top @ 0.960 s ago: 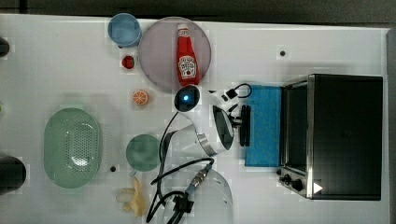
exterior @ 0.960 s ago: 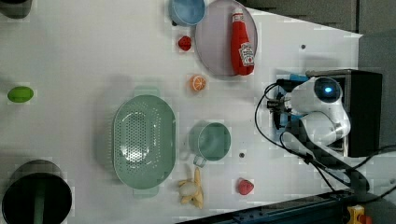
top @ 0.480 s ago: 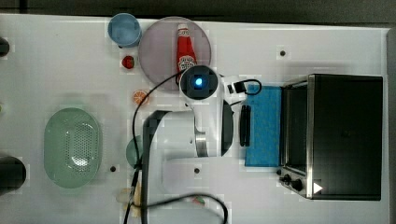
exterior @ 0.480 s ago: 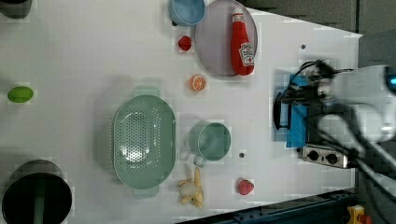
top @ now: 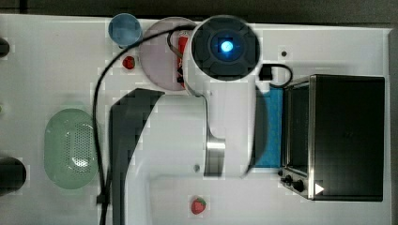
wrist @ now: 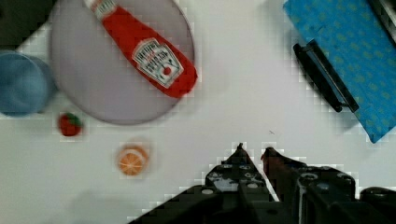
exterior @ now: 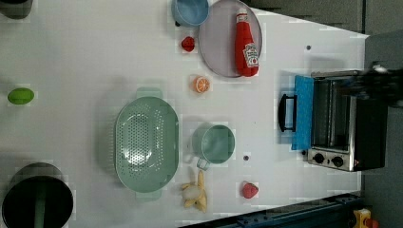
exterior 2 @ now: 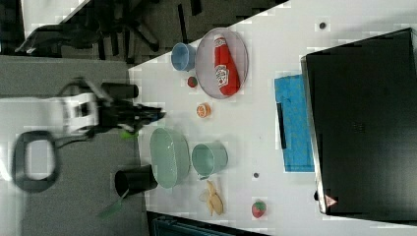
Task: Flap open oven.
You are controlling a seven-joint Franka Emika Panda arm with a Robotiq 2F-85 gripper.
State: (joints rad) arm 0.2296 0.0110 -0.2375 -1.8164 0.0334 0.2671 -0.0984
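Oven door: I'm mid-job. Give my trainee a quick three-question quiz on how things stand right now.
1. True or false: the oven has its blue door flapped down flat, open.
2. Which thing lies on the grey plate? A) a banana, B) the ketchup bottle, C) a strawberry.
3. In a word: what is the claw gripping in the wrist view?

Key: 1 true. 2 B. 3 nothing; its tips stand slightly apart over bare table.
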